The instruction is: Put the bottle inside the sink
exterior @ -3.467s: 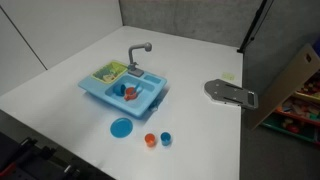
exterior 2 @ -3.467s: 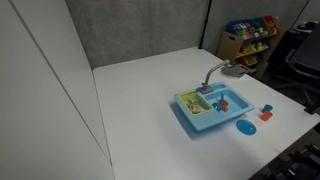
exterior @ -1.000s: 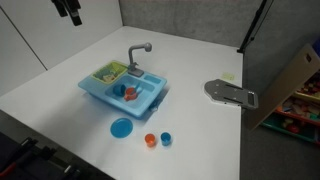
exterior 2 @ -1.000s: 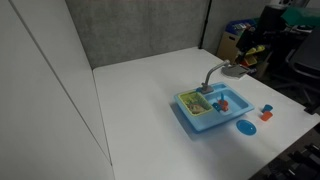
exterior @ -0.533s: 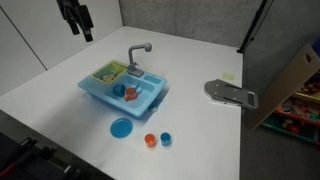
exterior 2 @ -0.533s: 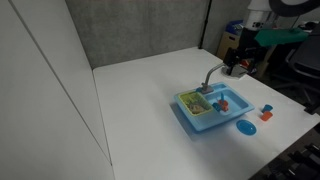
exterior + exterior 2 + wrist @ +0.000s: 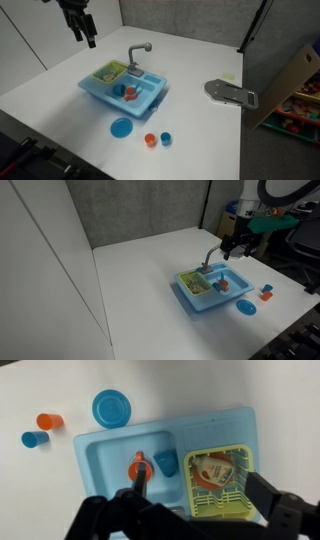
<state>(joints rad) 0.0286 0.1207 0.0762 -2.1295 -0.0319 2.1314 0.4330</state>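
Observation:
The light blue toy sink with a grey curved faucet stands mid-table; it also shows in the other exterior view. In the wrist view the bottle, white with an orange label, lies in the sink's yellow-green side section. The rectangular basin holds an orange item and a blue cup. My gripper hangs open and empty high above the sink, with the side section between its fingers. It shows in both exterior views.
A blue plate, an orange cup and a small blue cup lie on the white table in front of the sink. A flat grey metal plate lies near the table edge. Toy shelves stand beyond the table.
My gripper has come into both exterior views and moved down and in toward the sink. The objects have not moved.

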